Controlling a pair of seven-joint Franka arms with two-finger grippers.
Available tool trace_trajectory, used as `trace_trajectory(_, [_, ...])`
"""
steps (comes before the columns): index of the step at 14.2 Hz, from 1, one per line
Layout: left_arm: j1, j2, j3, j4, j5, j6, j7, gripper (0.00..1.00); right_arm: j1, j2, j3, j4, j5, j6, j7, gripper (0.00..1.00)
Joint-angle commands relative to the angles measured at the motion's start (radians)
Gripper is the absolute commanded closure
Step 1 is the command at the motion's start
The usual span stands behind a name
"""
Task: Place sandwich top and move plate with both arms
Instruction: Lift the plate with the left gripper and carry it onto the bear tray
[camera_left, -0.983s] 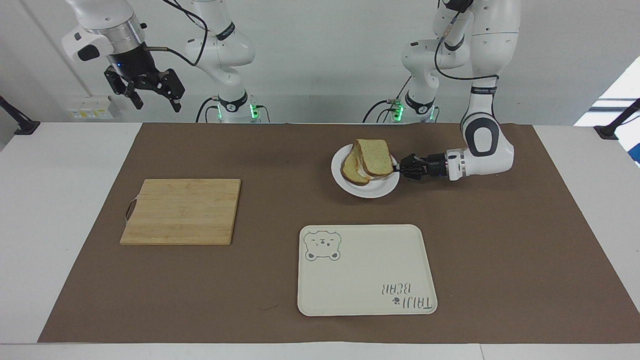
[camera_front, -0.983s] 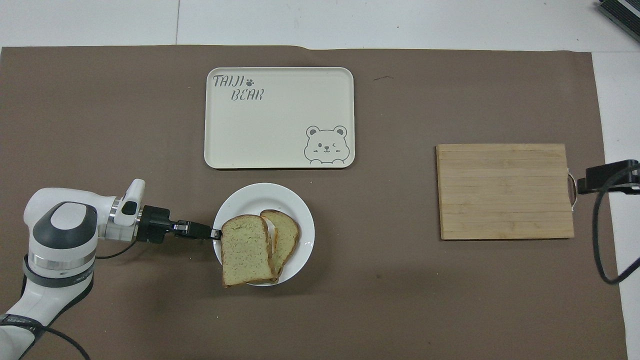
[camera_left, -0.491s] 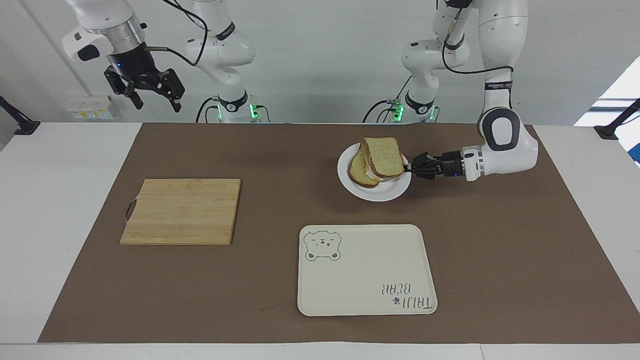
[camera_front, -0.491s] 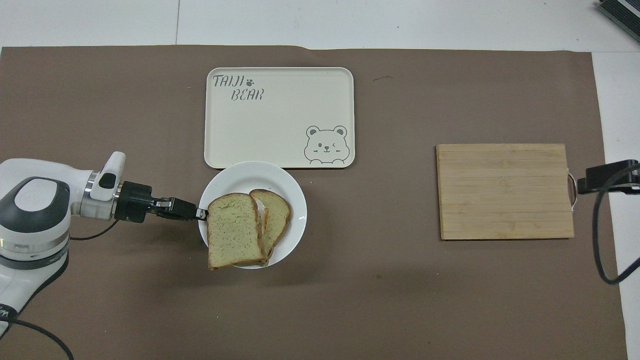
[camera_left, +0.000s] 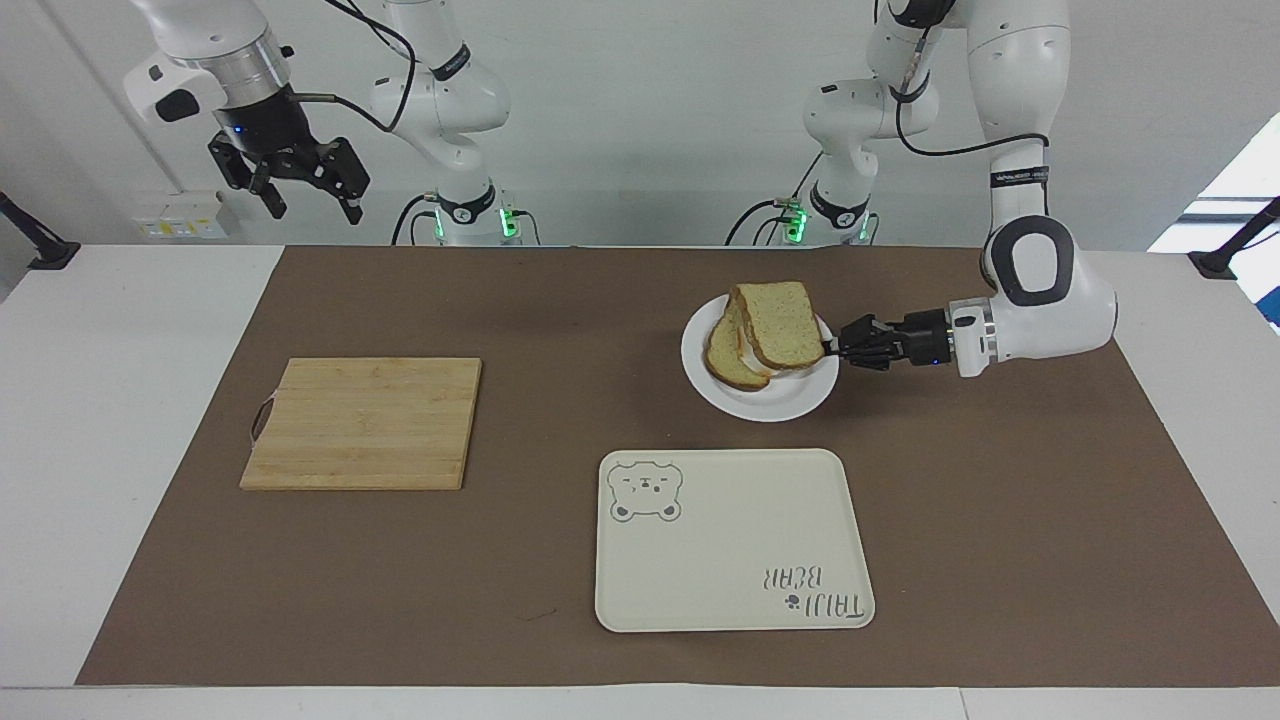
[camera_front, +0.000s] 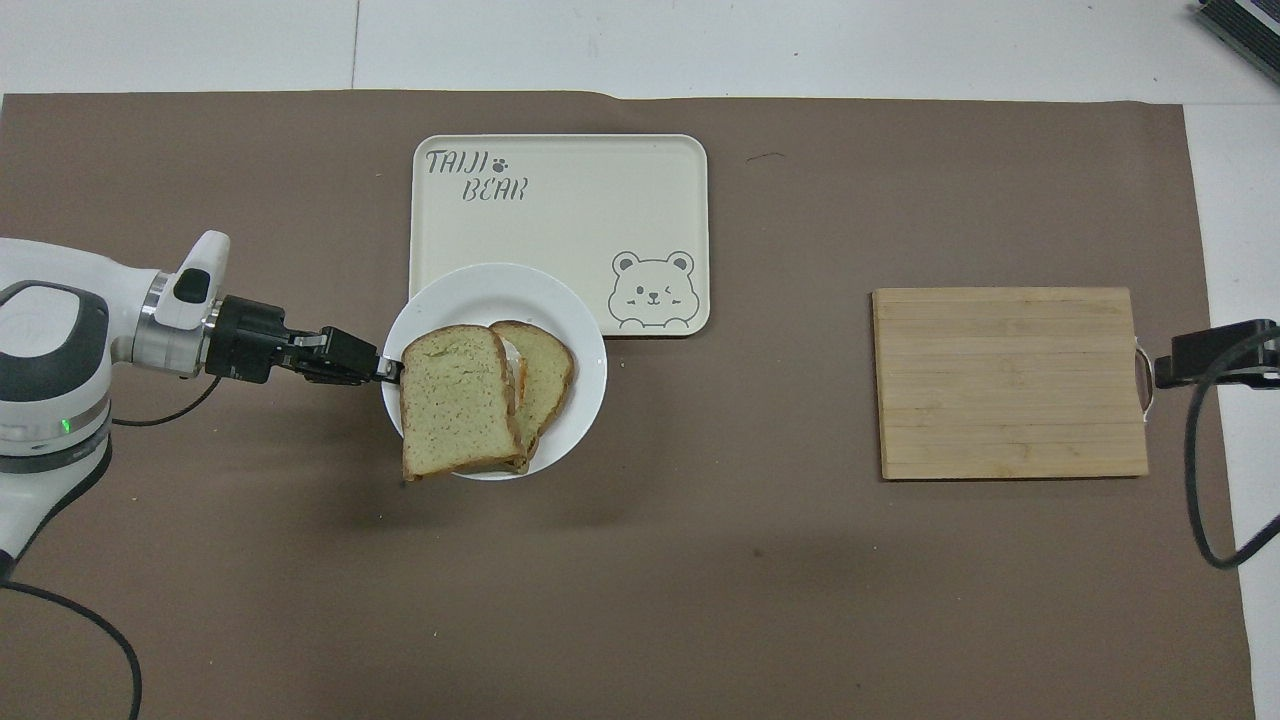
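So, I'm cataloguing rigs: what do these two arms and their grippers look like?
Both arms are glossy white with rounded jointed segments, grey joint patches, silver wrist rings and black cables looped along them. Green lights glow at the bases. The left gripper and right gripper are black, two-fingered linkages.

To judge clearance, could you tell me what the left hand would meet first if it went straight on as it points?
The left hand is shut on the plate rim; straight on, it would likely meet the sandwich top first, though their relative height is unclear.
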Motion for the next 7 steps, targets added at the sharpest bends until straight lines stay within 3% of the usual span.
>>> trace_trajectory(1, [0.008, 0.087, -0.003, 0.148, 0.016, -0.049, -0.068, 1.0, -0.01, -0.009, 0.008, -0.008, -0.007, -0.006, -0.027, 0.0])
trace_trajectory(7, [-0.003, 0.2, -0.014, 0.329, 0.006, -0.041, -0.137, 1.0, -0.01, -0.009, 0.008, -0.008, -0.007, -0.006, -0.029, 0.0])
